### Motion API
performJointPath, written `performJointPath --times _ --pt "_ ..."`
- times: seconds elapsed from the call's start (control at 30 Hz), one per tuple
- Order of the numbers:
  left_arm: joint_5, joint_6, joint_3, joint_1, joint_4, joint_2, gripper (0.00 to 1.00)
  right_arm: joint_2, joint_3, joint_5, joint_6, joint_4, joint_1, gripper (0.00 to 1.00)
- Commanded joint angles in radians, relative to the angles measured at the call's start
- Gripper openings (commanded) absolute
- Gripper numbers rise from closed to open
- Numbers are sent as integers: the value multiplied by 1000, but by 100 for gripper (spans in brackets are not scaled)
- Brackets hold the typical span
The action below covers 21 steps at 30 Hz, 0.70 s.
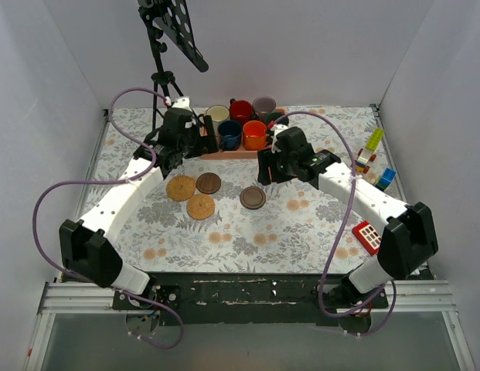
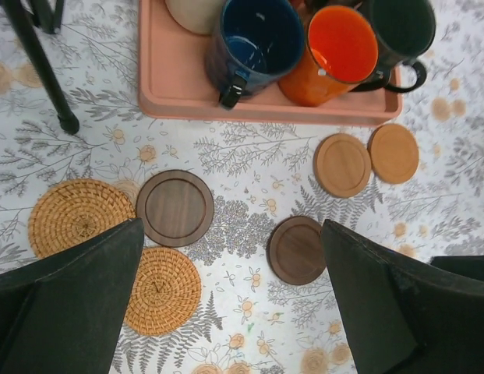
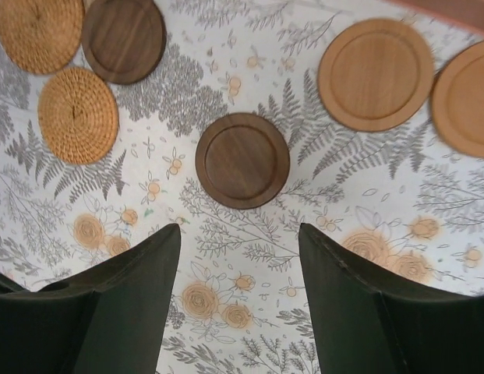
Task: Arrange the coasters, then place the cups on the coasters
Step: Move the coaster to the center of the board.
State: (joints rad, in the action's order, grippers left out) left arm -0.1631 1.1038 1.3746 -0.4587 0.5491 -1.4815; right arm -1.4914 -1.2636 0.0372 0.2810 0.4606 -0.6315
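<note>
Six coasters lie on the floral cloth. In the left wrist view there are two woven ones (image 2: 72, 216) (image 2: 163, 290), two dark brown ones (image 2: 175, 207) (image 2: 297, 249) and two tan wooden ones (image 2: 342, 164) (image 2: 393, 153). The cups stand grouped on a pink tray (image 1: 224, 154): cream (image 1: 217, 114), red (image 1: 241, 111), grey-lilac (image 1: 263, 106), navy (image 1: 229, 134), orange (image 1: 254, 134) and dark green (image 1: 274, 118). My left gripper (image 2: 232, 226) hangs open above the cloth between the coasters, holding nothing. My right gripper (image 3: 240, 227) is open too, just short of a dark brown coaster (image 3: 242, 160).
A black tripod stand (image 1: 158, 69) rises at the back left, one leg (image 2: 47, 70) beside the tray. Coloured toy bricks (image 1: 371, 154) and a red block (image 1: 367, 236) lie at the right edge. White walls enclose the table.
</note>
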Motion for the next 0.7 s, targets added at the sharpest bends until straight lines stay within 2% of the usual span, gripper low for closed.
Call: performJointPath --times 0.0,0.17,0.4,0.53,0.67 --pt "17 51 11 20 89 72 98 -62 24 -134 -8 -10 -2 70" --pt "-10 42 -25 22 120 124 98 -136 43 -171 24 -17 -2 68" --pt "-4 50 -45 22 114 135 98 -199 29 -68 37 -30 7 68" --pt "-4 53 -46 22 109 129 98 -254 -37 39 -40 -17 9 68" --pt "-7 51 -43 22 110 129 98 -329 -103 52 -117 -30 32 68"
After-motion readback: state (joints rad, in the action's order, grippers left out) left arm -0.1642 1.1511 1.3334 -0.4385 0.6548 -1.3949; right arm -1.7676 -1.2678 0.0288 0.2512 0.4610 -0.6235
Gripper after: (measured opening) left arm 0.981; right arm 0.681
